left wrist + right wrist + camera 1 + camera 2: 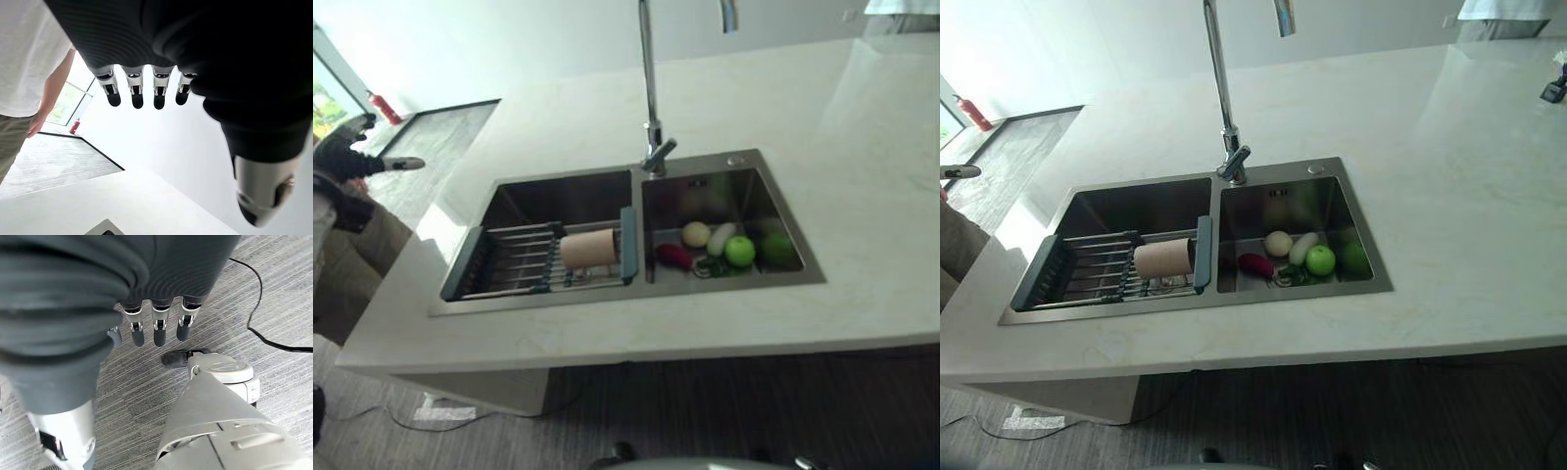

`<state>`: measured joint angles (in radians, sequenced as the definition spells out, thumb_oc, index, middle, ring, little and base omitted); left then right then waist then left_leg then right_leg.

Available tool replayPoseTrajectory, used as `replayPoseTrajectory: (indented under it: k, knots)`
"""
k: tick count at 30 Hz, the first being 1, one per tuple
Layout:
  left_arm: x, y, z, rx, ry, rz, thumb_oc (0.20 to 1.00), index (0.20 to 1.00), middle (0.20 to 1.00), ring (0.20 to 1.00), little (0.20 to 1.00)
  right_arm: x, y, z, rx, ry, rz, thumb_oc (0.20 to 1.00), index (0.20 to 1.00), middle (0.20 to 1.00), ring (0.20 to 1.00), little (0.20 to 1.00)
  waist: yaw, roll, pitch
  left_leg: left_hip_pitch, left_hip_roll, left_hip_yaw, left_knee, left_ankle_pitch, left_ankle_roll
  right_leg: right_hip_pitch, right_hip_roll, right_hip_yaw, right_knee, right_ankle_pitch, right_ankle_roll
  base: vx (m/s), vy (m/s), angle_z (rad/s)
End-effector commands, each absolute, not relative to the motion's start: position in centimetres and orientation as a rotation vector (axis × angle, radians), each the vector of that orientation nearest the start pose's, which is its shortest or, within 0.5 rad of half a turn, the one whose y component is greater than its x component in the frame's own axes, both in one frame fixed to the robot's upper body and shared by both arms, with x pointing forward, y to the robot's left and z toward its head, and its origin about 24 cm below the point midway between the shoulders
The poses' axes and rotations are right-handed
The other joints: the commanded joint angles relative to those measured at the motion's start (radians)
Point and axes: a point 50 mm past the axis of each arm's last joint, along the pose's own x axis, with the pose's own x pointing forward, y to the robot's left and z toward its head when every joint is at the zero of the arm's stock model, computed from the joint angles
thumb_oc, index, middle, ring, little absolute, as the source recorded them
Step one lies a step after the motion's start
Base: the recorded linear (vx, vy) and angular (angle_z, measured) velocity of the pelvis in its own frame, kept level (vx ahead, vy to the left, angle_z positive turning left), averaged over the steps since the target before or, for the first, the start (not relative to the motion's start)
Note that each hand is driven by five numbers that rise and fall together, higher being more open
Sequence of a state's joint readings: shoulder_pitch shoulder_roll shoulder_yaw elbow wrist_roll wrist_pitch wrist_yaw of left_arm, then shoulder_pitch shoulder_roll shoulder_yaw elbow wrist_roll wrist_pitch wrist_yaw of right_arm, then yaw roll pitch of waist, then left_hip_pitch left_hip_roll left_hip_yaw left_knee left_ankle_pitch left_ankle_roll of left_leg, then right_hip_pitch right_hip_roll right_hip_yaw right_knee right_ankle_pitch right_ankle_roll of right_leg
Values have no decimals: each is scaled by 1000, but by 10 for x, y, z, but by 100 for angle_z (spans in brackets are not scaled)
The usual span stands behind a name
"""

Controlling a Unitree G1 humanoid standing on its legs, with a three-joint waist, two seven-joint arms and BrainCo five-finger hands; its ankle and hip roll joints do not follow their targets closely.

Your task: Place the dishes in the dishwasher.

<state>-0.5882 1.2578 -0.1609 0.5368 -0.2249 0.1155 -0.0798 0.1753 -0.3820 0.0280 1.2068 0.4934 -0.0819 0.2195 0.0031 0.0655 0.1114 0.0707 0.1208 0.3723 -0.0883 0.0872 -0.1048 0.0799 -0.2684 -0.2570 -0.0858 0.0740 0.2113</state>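
Progress: nothing loaded; cup (588,249) on the sink rack (509,262).
Robot hands: left (142,93), right (156,330), both relaxed, empty.

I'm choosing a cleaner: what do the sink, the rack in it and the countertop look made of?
The sink looks like brushed stainless steel: grey with dull reflections. The rack seems to be metal rods with dark, probably plastic, ends. The countertop looks like polished pale stone or a composite: glossy, faintly veined.

Each hand wears a dark ribbed cover; the left hand (146,63) and right hand (156,308) show short silver fingers (136,88) with dark rounded tips and a thick silver thumb (261,196).
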Motion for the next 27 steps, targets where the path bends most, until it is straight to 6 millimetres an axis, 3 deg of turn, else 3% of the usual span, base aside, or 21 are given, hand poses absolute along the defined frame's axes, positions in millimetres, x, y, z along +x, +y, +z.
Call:
replayPoseTrajectory:
  k: [1, 11, 21, 27]
  knots:
    - [287, 402, 265, 1013, 34, 455, 1000, 1000, 1000, 1000, 1000, 41, -299, -143, 177, 1107, -373, 1000, 1000, 1000, 1000, 1000, 19, 23, 4, 2, -10, 9, 27, -87, 40, -64, -50, -65, 144, -51, 38, -18, 46, -1]
    - [295, 374, 212, 1113, 127, 254, 1000, 1000, 1000, 1000, 1000, 50, -306, -137, 147, 1075, -361, 1000, 1000, 1000, 1000, 1000, 14, 12, 28, -30, -4, 17, 49, -83, 37, -97, -55, -70, 151, -43, 35, -11, 50, -6]
    - [307, 339, 199, 1185, 54, 118, 1000, 1000, 1000, 1000, 1000, 82, -315, -127, 154, 984, -340, 1000, 1000, 1000, 1000, 1000, 28, -3, 93, -92, 15, -3, 60, -61, 19, -153, -52, -73, 154, -28, 34, -89, 5, -1]
    - [315, 322, 205, 1220, -26, 105, 1000, 1000, 1000, 1000, 1000, 98, -315, -123, 163, 948, -321, 1000, 1000, 1000, 1000, 1000, 30, -12, 126, -121, 27, -11, 60, -46, 6, -178, -46, -76, 146, -14, 37, -86, -26, -4]
